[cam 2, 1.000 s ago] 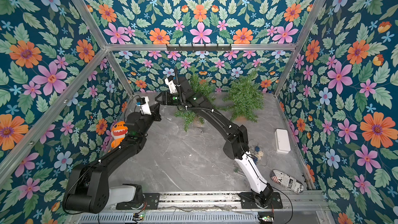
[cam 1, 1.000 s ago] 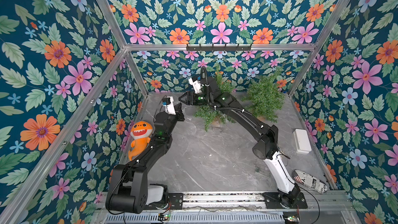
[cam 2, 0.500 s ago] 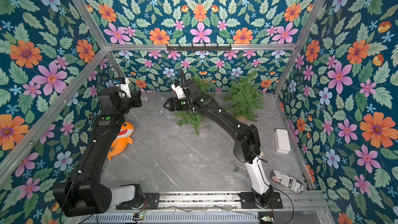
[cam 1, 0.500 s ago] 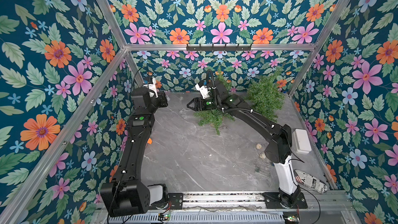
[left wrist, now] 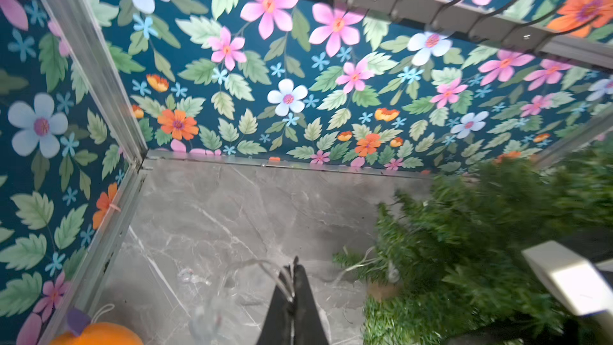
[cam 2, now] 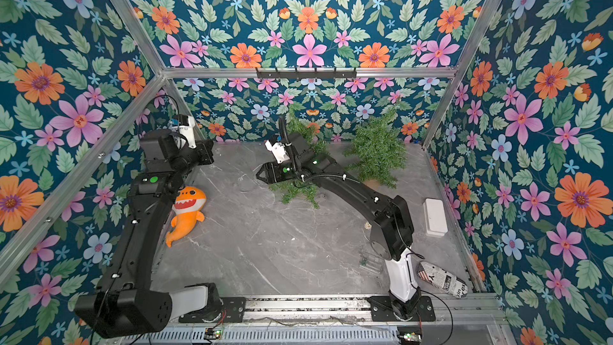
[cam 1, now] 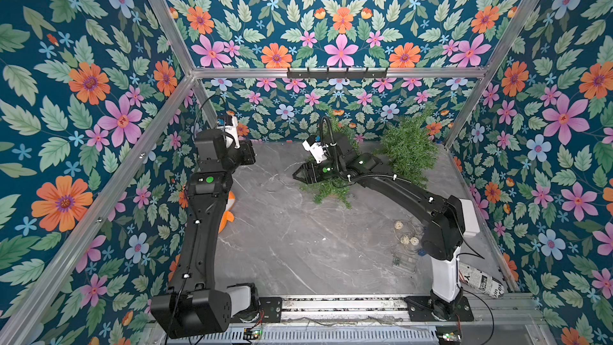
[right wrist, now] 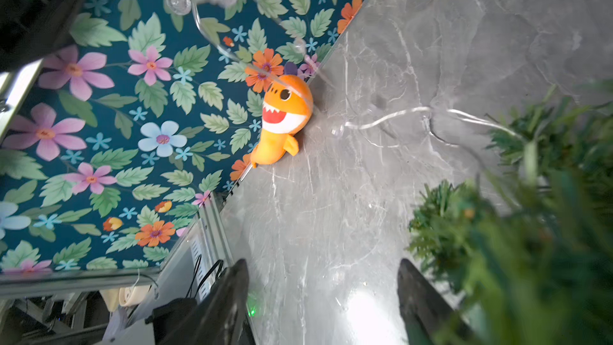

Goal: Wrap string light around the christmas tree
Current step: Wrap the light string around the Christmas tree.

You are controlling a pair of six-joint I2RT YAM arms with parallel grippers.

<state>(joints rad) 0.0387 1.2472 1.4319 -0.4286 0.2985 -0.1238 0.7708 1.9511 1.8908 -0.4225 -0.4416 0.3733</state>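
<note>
Readable text: only on the newsprint-pattern roll (cam 2: 442,281) at front right. It has a flag print and a big "Y"; the rest is too small to read.

Left gripper (left wrist: 293,272): jaws together, clamped on the string light (left wrist: 258,263). It's a thin clear wire with clear bulbs, and only the wrist views resolve it. The right wrist view shows it (right wrist: 391,117) snaking over the grey marble-look surface (cam 1: 298,243) into the christmas tree (cam 1: 326,190).

Right gripper (right wrist: 321,267): jaws apart, nothing between them, hovering beside that tree's bristly green needles.

Second tree (cam 1: 409,147) stands at back right.

View differences:
- Orange plush shark (cam 2: 185,210) shows in full in a top view, but is mostly behind the left arm (cam 1: 229,207) in a top view.
- Woven balls (cam 1: 404,233) show clearly in just a top view.
- White rectangular box (cam 2: 434,217) sits by the right wall.
</note>
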